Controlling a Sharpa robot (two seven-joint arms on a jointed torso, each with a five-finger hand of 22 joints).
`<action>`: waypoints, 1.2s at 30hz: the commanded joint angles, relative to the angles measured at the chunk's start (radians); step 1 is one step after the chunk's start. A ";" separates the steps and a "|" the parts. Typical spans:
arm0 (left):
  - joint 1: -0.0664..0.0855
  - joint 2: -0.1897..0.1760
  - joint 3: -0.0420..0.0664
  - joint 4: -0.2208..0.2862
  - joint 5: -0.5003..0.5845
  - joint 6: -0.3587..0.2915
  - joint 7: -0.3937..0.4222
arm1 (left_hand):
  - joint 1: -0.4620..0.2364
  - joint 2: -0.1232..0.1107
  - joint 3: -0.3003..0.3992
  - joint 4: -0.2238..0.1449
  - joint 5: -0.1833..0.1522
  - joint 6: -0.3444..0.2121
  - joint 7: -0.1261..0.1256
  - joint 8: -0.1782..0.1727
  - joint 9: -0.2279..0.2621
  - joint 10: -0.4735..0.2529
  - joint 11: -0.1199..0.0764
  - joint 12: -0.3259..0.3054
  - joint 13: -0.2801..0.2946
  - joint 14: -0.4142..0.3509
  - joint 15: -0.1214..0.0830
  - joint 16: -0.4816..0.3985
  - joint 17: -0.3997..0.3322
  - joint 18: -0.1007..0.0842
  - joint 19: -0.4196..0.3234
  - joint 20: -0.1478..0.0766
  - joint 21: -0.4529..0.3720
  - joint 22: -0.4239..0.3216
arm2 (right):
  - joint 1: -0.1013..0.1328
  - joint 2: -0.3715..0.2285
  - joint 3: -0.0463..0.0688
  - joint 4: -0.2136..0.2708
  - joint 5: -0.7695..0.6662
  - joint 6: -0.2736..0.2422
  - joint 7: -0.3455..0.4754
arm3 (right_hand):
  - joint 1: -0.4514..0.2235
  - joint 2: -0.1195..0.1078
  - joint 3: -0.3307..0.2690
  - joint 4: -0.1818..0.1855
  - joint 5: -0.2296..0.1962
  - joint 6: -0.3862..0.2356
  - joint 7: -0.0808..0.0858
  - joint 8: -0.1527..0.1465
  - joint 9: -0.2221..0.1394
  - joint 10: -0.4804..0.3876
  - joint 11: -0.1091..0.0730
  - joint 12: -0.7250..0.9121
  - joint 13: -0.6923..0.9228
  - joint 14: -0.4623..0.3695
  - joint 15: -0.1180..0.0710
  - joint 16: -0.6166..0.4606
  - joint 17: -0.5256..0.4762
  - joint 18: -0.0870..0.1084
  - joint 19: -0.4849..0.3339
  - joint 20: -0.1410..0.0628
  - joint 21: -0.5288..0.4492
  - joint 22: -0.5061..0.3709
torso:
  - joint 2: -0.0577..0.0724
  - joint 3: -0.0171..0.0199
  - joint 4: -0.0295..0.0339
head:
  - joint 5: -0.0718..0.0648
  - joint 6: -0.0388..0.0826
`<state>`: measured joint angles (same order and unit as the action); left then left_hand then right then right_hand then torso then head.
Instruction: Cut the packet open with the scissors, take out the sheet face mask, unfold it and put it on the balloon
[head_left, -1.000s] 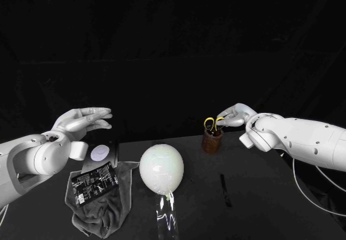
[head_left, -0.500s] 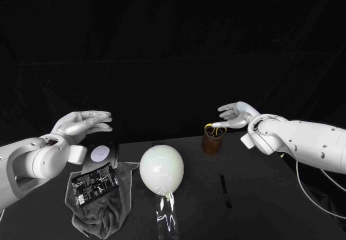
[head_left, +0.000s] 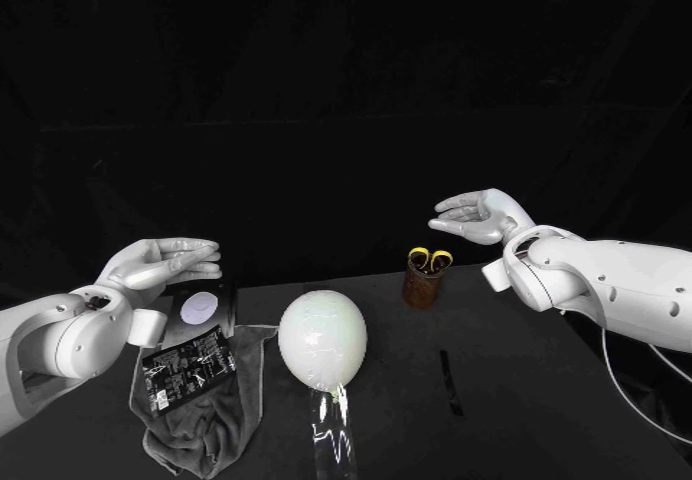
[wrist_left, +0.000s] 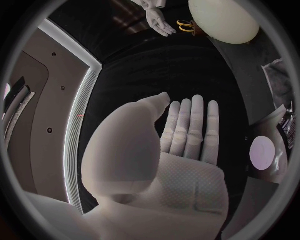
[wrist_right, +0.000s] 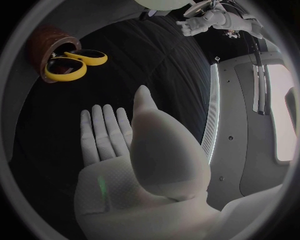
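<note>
I've got my right robot hand (head_left: 476, 215) off the scissors (head_left: 428, 259) now, lifted above the cup (head_left: 423, 288), flat and empty. The left robot hand (head_left: 162, 260) is flat and empty too. Scissors stand upright in the cup, handles up.

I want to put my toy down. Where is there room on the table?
Bare table lies right of the balloon, in front of the cup; a thin strip lies in it. Left is crowded: cloth, packet.

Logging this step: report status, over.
Left hand, right hand open, empty. Scissors in brown holder, untouched. Packet on grey cloth. Nothing blocking scissors.
</note>
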<state>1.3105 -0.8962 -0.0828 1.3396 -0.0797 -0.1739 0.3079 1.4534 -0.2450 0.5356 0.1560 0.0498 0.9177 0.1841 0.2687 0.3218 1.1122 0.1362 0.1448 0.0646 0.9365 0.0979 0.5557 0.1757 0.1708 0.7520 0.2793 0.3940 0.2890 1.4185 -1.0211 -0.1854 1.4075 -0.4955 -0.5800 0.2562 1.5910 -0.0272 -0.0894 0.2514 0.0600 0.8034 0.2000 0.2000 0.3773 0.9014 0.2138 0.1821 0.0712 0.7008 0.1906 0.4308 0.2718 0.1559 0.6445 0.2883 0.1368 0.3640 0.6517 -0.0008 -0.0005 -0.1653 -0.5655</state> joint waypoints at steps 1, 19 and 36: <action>-0.012 -0.012 0.001 0.014 -0.077 0.046 0.036 | 0.015 0.005 0.007 -0.004 -0.001 -0.002 -0.003 -0.001 0.002 0.017 -0.002 -0.017 -0.001 0.027 -0.002 -0.025 -0.002 0.015 0.038 -0.008 -0.007 -0.010 | 0.002 -0.003 0.001 0.036 0.133 -0.050 0.158 | 0.028 0.020 0.011 -0.009 0.000 0.036 0.048 0.002 -0.006 0.052 -0.023 0.000 -0.009 0.091 -0.023 -0.004 -0.017 0.026 0.083 -0.003 0.027 -0.002 | 0.000 0.0018 0.0013 | 0.008 -0.002; -0.085 -0.107 -0.001 0.076 -0.500 0.003 0.091 | -0.009 -0.002 -0.057 -0.019 0.006 0.006 -0.001 -0.010 -0.004 0.071 -0.009 -0.056 0.002 0.113 -0.016 -0.070 0.023 -0.006 0.177 -0.086 0.007 -0.022 | -0.006 0.008 0.000 0.252 -0.211 0.041 0.082 | 0.121 0.016 0.098 0.039 0.022 0.202 -0.029 -0.025 -0.062 0.342 -0.114 -0.053 -0.007 0.496 -0.140 -0.021 -0.014 0.027 0.348 -0.116 0.146 0.009 | -0.003 0.0062 0.0057 | 0.209 -0.049; -0.163 -0.144 -0.017 0.083 -0.798 -0.153 0.055 | 0.125 0.068 -0.531 0.091 -0.001 -0.076 -0.029 -0.071 -0.043 -0.149 0.079 -0.081 -0.001 -0.172 0.097 -0.333 -0.045 -0.088 -0.115 0.012 -0.295 -0.202 | -0.055 0.085 -0.001 0.278 -0.532 0.117 0.001 | 0.057 -0.019 0.123 0.036 0.019 0.212 -0.037 -0.076 -0.096 0.347 -0.126 -0.119 -0.006 0.769 -0.185 0.249 0.202 0.024 0.529 -0.189 0.349 0.139 | -0.007 0.0056 0.0147 | 0.358 -0.107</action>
<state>1.1472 -1.0408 -0.1004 1.4224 -0.7825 -0.2552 0.3671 1.5701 -0.1784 0.0185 0.2428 0.0516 0.8479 0.1569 0.2011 0.2807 0.9672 0.2142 0.0659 0.0636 0.7691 0.1946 0.2273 0.1321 0.0918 0.6409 0.2912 0.1027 0.0899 1.3658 -0.9390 -0.1867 1.6856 -0.9236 -0.4994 0.2846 1.6577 -0.0497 0.0286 0.2880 0.0794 1.0061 0.1630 0.1279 0.2825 1.2525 0.0929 0.0670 0.0653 1.4614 0.0050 0.6628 0.4604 0.1674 1.1700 0.1003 0.4781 0.4958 0.6443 0.0047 0.0127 0.1732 -0.6662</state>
